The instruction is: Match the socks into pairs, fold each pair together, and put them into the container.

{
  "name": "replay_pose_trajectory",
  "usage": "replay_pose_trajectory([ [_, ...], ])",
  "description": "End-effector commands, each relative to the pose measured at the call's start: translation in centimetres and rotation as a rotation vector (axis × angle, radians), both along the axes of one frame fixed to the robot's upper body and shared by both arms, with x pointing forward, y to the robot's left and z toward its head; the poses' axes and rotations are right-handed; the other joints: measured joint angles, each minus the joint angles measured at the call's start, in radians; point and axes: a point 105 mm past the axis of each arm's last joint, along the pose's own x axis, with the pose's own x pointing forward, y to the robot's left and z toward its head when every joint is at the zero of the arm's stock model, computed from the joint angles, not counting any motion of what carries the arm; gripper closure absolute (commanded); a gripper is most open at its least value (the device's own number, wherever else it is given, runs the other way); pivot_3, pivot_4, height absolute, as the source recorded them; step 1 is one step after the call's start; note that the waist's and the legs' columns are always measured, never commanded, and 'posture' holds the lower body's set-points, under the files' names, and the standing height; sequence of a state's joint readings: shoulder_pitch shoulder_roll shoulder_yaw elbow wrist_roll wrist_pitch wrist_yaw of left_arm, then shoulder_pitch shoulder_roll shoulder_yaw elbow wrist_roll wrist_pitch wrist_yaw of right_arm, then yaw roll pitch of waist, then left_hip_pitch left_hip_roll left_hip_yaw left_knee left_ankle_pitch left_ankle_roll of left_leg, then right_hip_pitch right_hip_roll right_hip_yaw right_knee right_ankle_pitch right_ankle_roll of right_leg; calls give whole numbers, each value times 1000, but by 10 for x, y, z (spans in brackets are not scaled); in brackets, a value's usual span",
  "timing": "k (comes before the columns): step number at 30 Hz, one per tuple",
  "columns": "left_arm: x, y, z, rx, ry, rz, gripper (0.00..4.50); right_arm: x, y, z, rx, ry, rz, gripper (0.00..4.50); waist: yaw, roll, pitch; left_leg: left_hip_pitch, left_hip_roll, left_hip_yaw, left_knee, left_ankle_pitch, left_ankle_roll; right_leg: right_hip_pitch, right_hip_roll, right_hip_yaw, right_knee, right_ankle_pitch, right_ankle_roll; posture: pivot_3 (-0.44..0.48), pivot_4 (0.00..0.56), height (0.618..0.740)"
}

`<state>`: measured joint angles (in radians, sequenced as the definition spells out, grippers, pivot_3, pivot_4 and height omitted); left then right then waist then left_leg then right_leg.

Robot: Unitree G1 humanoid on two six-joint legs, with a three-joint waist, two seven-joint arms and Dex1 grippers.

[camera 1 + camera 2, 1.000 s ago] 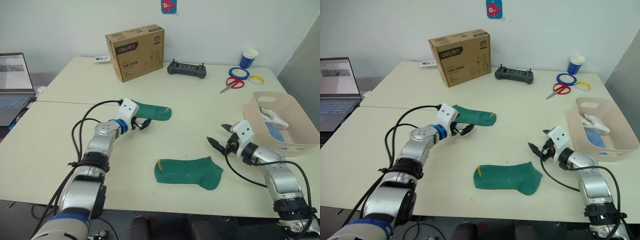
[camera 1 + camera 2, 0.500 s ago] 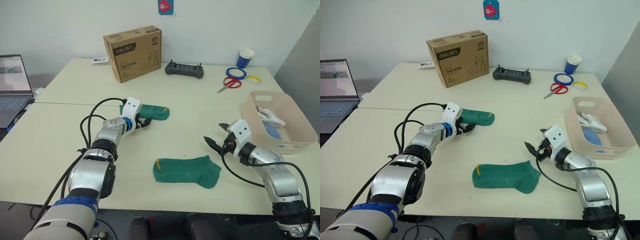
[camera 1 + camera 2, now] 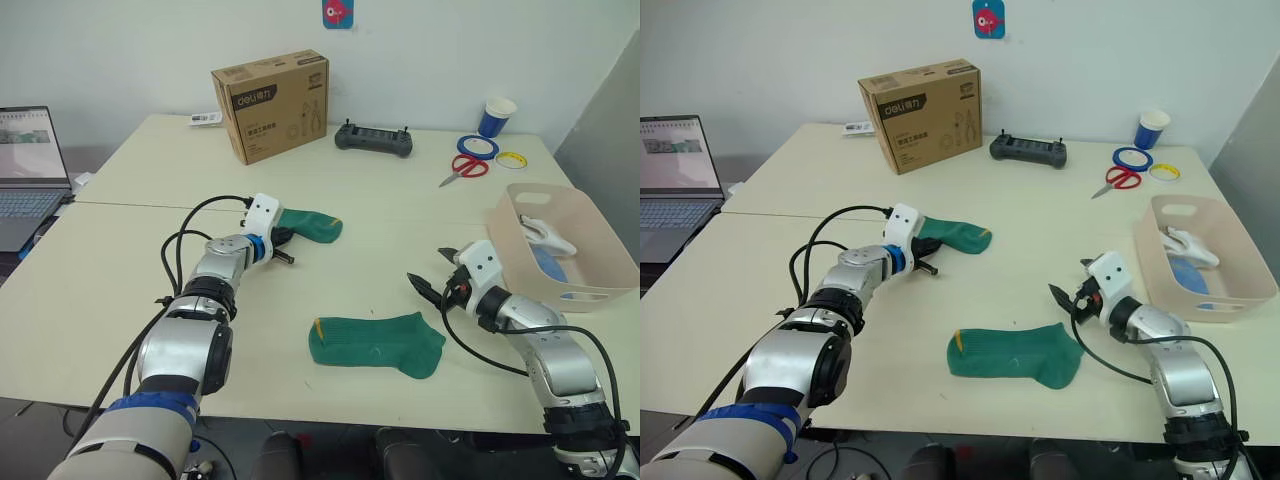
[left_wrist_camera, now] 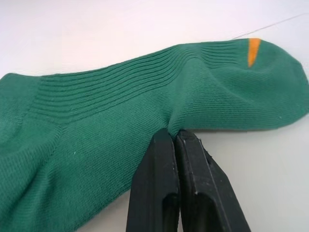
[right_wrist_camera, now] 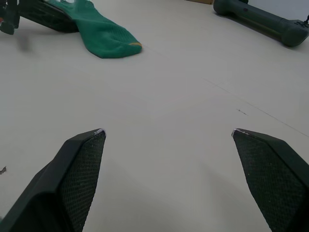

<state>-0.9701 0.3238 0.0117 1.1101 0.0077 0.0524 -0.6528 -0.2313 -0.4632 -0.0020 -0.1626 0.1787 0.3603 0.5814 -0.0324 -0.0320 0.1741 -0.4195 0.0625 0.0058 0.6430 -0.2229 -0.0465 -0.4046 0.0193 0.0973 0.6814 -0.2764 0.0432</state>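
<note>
Left wrist view shows the left gripper pinched tight on the edge of a green sock lying mid-table. Nearer, a second green sock lies flat. To its right the right gripper hovers with fingers spread wide, empty. Far right sits the basin with white and blue socks inside.

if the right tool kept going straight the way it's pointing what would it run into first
Likely nothing soon: the right tool, open, points across bare table. Farther on, its line passes between the green sock pinched by the left tool and the black controller; depth is unclear.
</note>
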Motion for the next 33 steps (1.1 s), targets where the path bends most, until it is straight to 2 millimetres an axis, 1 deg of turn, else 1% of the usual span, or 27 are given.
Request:
replay_pose_trajectory([
  [1, -24, -24, -5, 31, -12, -164, 4436, -3, 0, 13, -15, -47, 18, 0, 0, 0, 0, 0, 0, 0, 0, 0, 0, 0, 0, 0, 0, 1, -1, 0, 150, 740],
  [4, -46, -27, -6, 17, 6, -182, 4436, -5, 0, 13, -26, -41, 38, 0, 0, 1, 0, 0, 1, 0, 0, 0, 0, 0, -1, 0, 1, 1, -2, 0, 150, 740],
  [8, -90, -42, -5, 13, 40, -270, 4436, -7, -1, 13, -43, -34, 65, 0, 0, 1, 0, 0, 1, 1, 0, 0, 0, 0, -1, 0, 1, 1, -1, 0, 150, 740],
  [10, -112, -47, -8, 41, 55, -315, 4436, -5, -2, 14, -47, -34, 68, 0, -1, 1, -1, 0, 1, 0, 0, 0, 0, 0, -1, 0, 1, 0, -1, 0, 150, 740],
  [11, -119, -48, -10, 54, 61, -323, 4436, -5, -2, 14, -47, -33, 70, 0, -1, 1, -1, 0, 1, 0, 0, 0, 0, 0, -1, 0, 1, 0, 0, 0, 150, 740],
  [14, -125, -47, -12, 35, 79, -290, 4436, -4, 1, 12, -49, -29, 79, 0, -1, 1, -1, 1, 1, 0, 1, 0, 0, 0, -1, 0, 1, -1, 2, 0, 150, 740],
  [17, -124, -46, -6, 31, 49, -273, 3880, -4, 2, 10, -48, -25, 87, 0, 0, 1, -1, 1, 1, 0, 1, 0, 0, 0, -1, 0, 1, -1, 2, 0, 150, 740],
  [19, -118, -42, -1, 26, 20, -248, 3297, -4, 4, 9, -46, -22, 91, 0, 0, 1, 0, 1, 1, 0, 1, 0, 0, 0, -1, 0, 0, -2, 2, 0, 150, 740],
  [20, -114, -39, 2, 27, 1, -236, 2935, -4, 4, 9, -47, -21, 92, 0, 0, 1, 0, 1, 1, 0, 1, 0, 0, 0, -1, 0, 0, -1, 2, 0, 150, 740],
  [22, -104, -30, 6, 58, -34, -211, 2324, -4, 4, 9, -47, -21, 94, 0, 0, 1, 0, 1, 1, 0, 1, 0, 0, 0, -1, 0, 0, -1, 1, 0, 150, 740],
  [25, -77, -13, 13, 106, -87, -156, 1382, -4, 5, 10, -48, -22, 102, 0, 0, 1, 0, 1, 0, 0, 1, 0, 0, 0, -1, 0, 0, -1, 1, 0, 150, 740],
  [26, -71, -10, 14, 113, -95, -148, 1118, -4, 5, 11, -48, -23, 105, 0, 0, 1, 0, 1, 0, 0, 1, 0, 0, 0, -1, 0, 0, -1, 2, 0, 150, 740],
  [27, -68, -9, 14, 116, -100, -146, 710, -4, 6, 11, -48, -23, 107, 0, -1, 1, 0, 1, 0, 0, 1, 0, 0, 0, -1, 0, 0, -1, 2, 0, 150, 740],
  [29, -57, -4, 15, 128, -117, -115, 198, -4, 5, 10, -48, -20, 106, 0, 0, 1, 0, 1, 0, 0, 1, 0, 0, 0, -1, 0, 0, -1, 1, 0, 150, 740],
  [30, -47, 3, 13, 145, -113, -77, 66, -4, 5, 10, -51, -19, 104, 0, 1, 1, 0, 0, 0, 0, 1, 0, 0, 0, -1, 0, 0, -1, 0, 0, 150, 740],
  [31, -40, 8, 11, 144, -103, -51, 66, -4, 4, 11, -51, -20, 101, 0, 2, 1, 0, 0, 0, 0, 1, 0, 0, 0, -1, 0, 0, 0, 0, 0, 150, 740],
  [33, -34, 11, 7, 136, -77, -43, 66, -4, 2, 11, -53, -20, 98, 0, 1, 1, 0, 0, 0, 0, 1, 0, 0, 0, -1, 0, 0, 0, 0, 0, 150, 740],
])
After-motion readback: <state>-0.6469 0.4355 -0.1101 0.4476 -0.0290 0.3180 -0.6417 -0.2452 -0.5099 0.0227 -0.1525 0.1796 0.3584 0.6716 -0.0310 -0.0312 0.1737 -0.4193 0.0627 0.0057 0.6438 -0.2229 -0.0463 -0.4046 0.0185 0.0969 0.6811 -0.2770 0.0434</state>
